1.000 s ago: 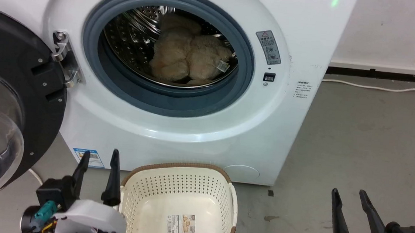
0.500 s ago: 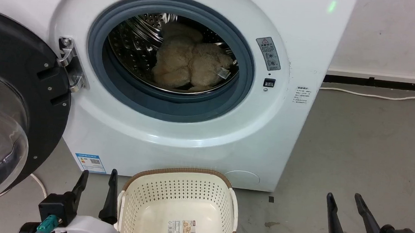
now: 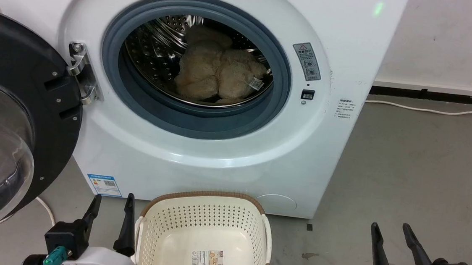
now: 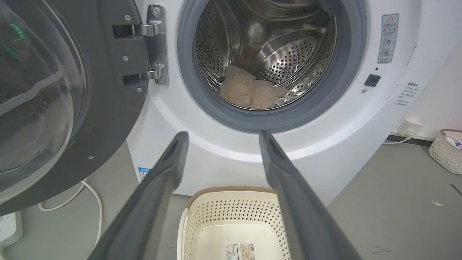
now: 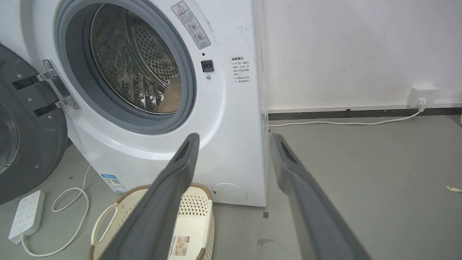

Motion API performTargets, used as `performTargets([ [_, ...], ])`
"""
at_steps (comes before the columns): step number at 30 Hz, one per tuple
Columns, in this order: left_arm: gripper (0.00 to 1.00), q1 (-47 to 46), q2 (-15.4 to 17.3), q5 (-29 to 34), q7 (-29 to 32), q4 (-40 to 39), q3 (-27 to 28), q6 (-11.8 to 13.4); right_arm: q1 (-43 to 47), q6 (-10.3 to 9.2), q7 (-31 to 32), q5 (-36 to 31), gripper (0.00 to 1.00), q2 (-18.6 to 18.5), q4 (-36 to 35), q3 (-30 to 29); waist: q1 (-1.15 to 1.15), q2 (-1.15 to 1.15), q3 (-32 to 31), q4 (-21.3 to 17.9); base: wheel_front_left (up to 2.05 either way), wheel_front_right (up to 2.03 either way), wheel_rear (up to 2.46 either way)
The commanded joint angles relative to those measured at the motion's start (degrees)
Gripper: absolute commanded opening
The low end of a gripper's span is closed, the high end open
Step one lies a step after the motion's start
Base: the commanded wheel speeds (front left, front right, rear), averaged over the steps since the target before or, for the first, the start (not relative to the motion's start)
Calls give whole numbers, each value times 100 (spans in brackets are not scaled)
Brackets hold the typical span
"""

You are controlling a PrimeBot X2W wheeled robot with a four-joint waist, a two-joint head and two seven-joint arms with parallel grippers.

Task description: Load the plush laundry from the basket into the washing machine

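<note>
**Head view.** We see the plush laundry point(image 3: 219, 74) lying inside the drum point(image 3: 153, 54) of the washing machine point(image 3: 225, 161), behind the grey port ring. The basket point(image 3: 206, 194) stands on the floor point(image 3: 418, 172) just before the machine and holds nothing but its sticker. The left tool point(image 3: 114, 197) sits just beside the basket's left rim and the right tool point(image 3: 389, 225) well apart to its right. Both have their fingers spread and grip nothing. We judge the loading step done. If any move follows, it calls for swinging the door point(image 3: 7, 89), which stands wide open on the left, and for keeping the arms out of its arc.

**Left wrist view.** The left tool point(image 4: 223, 133) points at the port, its fingers parted and bare, with the plush laundry point(image 4: 249, 92) low in the drum beyond. A small basket point(image 4: 445, 151) stands by the wall at the far right.

**Right wrist view.** The right tool point(image 5: 234, 135) is likewise spread and empty. The bare grey floor carries a power strip point(image 5: 27, 216) with looped cord, and a cable point(image 5: 343, 122) runs along the white wall to a wall socket point(image 5: 422, 94).
</note>
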Motion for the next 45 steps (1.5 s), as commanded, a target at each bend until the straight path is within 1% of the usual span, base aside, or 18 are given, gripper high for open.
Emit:
performTargets([
  [1, 100, 56, 29, -27, -16, -13, -8, 1, 43, -4, -1, 16, 100, -1, -18, 12, -1, 0, -1, 0, 0, 0, 0],
  [5, 100, 28, 44, -50, -32, 25, -18, -6, 39, -4, -2, 25, 100, -1, -9, 21, -1, 0, -1, -4, 0, 0, 0],
  [6, 0, -1, 11, -39, -2, 24, -7, 0, 0, 0, 1, 7, 0, 0, 0, 11, 0, 0, -2, -3, 0, 0, 0],
  [45, 0, -44, -179, 494, 257, -148, 156, -123, -175, -1, 324, -346, 0, 0, -115, 26, 0, 0, 6, 45, 0, 0, 0],
])
